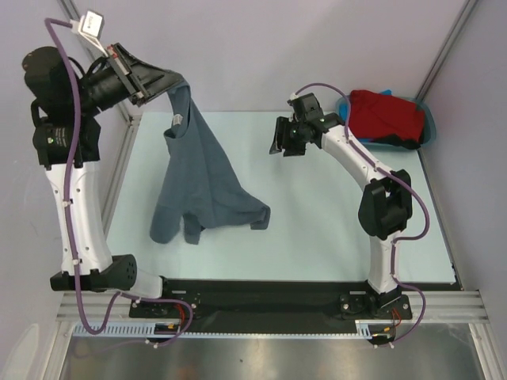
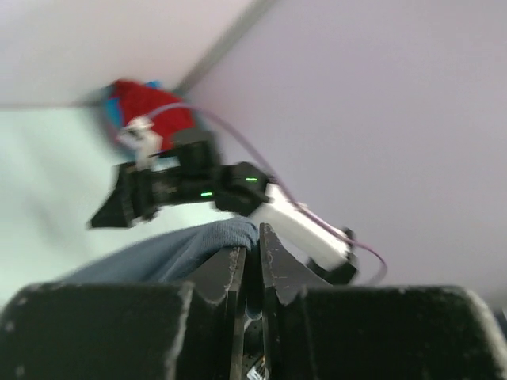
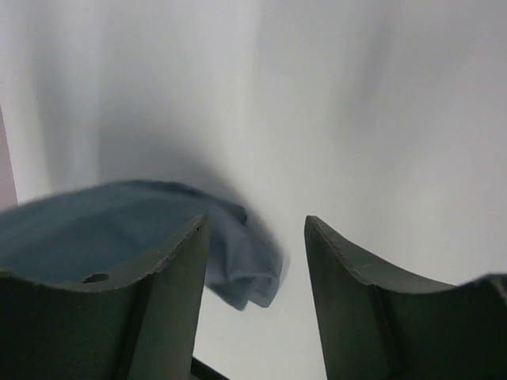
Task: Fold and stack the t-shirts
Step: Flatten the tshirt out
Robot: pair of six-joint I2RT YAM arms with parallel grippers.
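While the left gripper (image 1: 162, 81) pinches the grey t-shirt (image 1: 198, 182) up near the tabletop's (image 1: 333, 229) far-left corner, seemingly to let it hang straight, its lower end lies mid-tabletop, the right gripper (image 1: 279, 136) hovers spread and empty, and the red t-shirt (image 1: 386, 115) fills the far-right tub (image 1: 428, 119).

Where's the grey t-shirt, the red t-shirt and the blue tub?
grey t-shirt (image 1: 198, 186), top view, middle of its body.
red t-shirt (image 1: 386, 115), top view, middle of the bundle.
blue tub (image 1: 429, 123), top view, its right rim.
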